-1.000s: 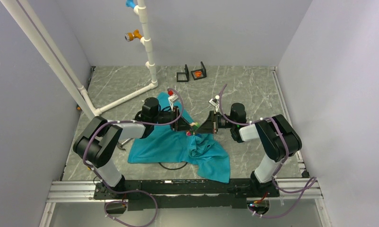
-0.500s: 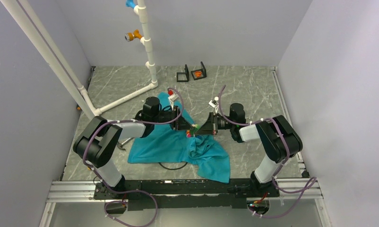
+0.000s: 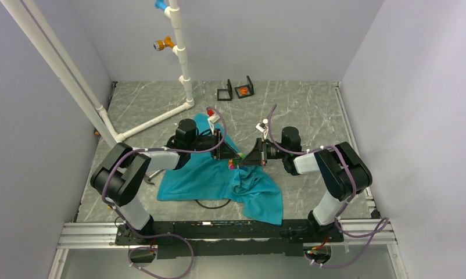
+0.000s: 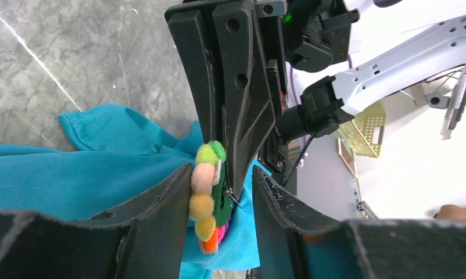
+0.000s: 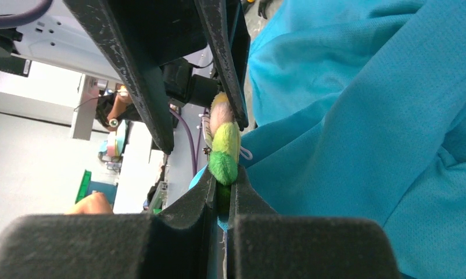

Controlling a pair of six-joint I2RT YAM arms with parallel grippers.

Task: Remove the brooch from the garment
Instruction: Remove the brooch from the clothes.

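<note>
1 brooch (image 4: 204,197) on garment (image 4: 74,174), r hand (image 5: 222,187) pinching it, l hand (image 4: 222,174) spread

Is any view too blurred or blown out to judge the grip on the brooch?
Top external: evenly lit and sharp, but the brooch is a mere speck. Left wrist: brooch crisp, near foreground soft, bright background at right washed out. Right wrist: brooch and garment sharp, dark foreground blurred, background at left overexposed.
</note>
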